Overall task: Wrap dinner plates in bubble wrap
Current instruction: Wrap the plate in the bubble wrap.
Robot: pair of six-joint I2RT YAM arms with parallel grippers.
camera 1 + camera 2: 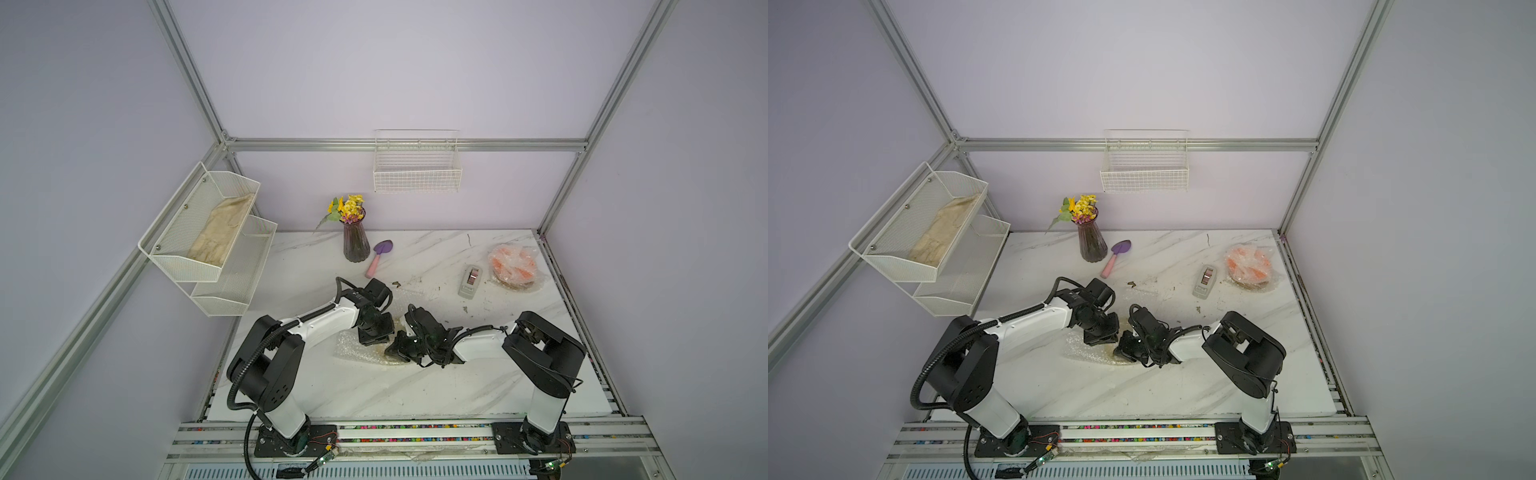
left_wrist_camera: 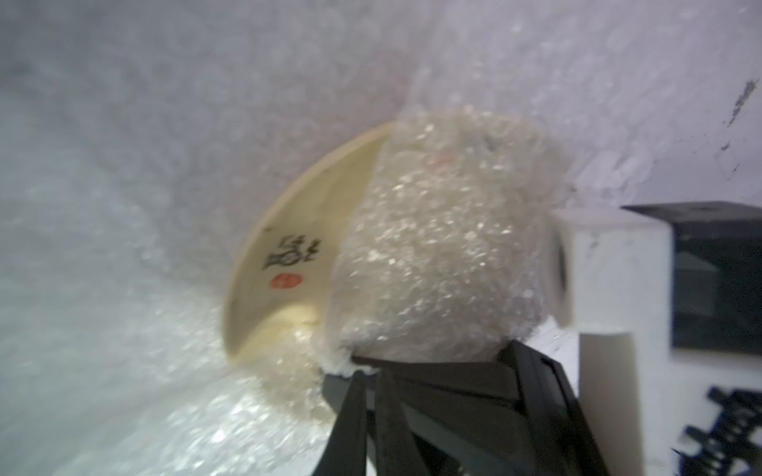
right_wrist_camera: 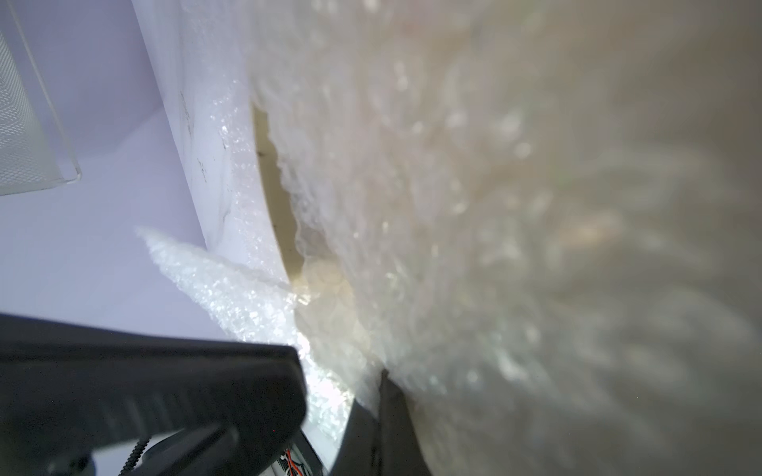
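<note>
My left gripper (image 2: 363, 371) is clenched on a fold of the bubble wrap (image 2: 433, 247), drawn over the cream plate (image 2: 297, 247) in the middle of the table (image 1: 374, 386); my right gripper (image 1: 395, 350) is closed tight against the same wrap, though I cannot tell whether any is caught. Farther out, the orange plate (image 1: 513, 262) sits bundled in wrap at the far right, the vase (image 1: 356, 245) holds flowers (image 1: 349, 205), and the upper bin of the wall shelf (image 1: 185, 266) holds a beige cloth (image 1: 220, 232).

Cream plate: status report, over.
Left pincer shut on bubble wrap folded over cream plate. Right pincer shut on same wrap. Plate partly covered. Tape dispenser well apart.
</note>
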